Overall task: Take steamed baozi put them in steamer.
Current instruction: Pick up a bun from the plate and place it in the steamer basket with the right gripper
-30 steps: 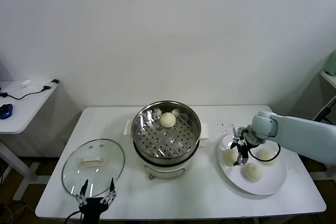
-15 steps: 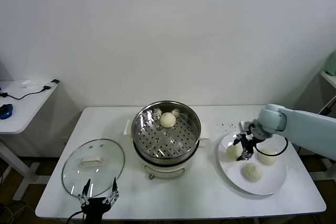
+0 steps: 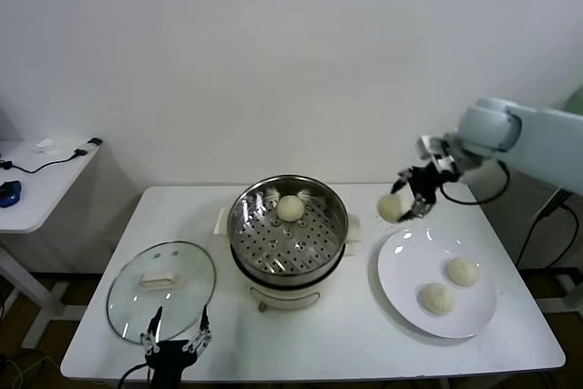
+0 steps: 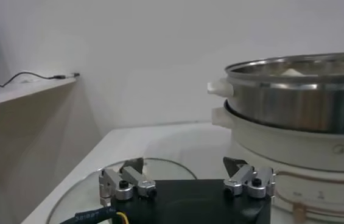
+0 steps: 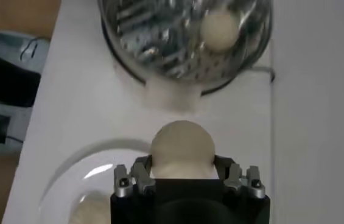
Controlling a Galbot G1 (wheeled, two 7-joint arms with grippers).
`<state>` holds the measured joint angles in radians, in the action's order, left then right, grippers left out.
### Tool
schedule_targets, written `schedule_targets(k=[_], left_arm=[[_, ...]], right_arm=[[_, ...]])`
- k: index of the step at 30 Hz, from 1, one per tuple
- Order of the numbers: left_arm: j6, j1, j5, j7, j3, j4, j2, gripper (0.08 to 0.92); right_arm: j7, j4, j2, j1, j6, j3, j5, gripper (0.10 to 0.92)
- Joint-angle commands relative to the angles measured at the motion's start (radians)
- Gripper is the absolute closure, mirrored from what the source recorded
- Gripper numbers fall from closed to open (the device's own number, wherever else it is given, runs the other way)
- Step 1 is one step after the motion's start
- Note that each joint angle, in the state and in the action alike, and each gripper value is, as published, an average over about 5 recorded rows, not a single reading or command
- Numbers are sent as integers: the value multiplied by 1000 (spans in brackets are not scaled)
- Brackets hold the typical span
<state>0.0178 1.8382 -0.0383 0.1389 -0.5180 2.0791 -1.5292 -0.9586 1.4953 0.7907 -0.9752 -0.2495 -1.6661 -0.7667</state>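
Cream-white baozi (image 3: 392, 208) — pale as the white plate (image 3: 401, 298) and white counter (image 3: 346, 334); shiny silver steamer (image 3: 288, 225) with a hole-dotted tray — white base.

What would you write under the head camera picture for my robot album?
Right gripper carries a baozi above the table toward the steamer; two wait on the plate.

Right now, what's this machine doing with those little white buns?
It is moving steamed buns from a white plate into the steamer. The right gripper is shut on one bun, held in the air above the plate's far edge, between plate and steamer. One bun already sits in the steamer, and two wait on the plate. The left gripper hangs open at the table's near edge, by the glass lid.
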Motion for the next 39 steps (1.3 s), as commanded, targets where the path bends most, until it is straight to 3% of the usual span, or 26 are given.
schedule_targets(k=[1, 8, 15, 23, 39], left_arm=[[-1, 0, 3, 8, 1, 3, 5, 177], [-1, 0, 8, 13, -2, -3, 11, 177], [-4, -8, 10, 13, -3, -16, 12, 177], [-15, -26, 10, 11, -1, -31, 5, 177], [-26, -52, 23, 8, -10, -51, 5, 177]], right_arm=[[140, 106, 289, -150, -115, -38, -321, 347], [280, -5, 517, 26, -203, -3, -353, 347], [307, -173, 636, 151, -218, -11, -306, 347], [309, -296, 687, 255, -214, -10, -247, 347], [339, -323, 710, 326, -221, -2, -213, 341]])
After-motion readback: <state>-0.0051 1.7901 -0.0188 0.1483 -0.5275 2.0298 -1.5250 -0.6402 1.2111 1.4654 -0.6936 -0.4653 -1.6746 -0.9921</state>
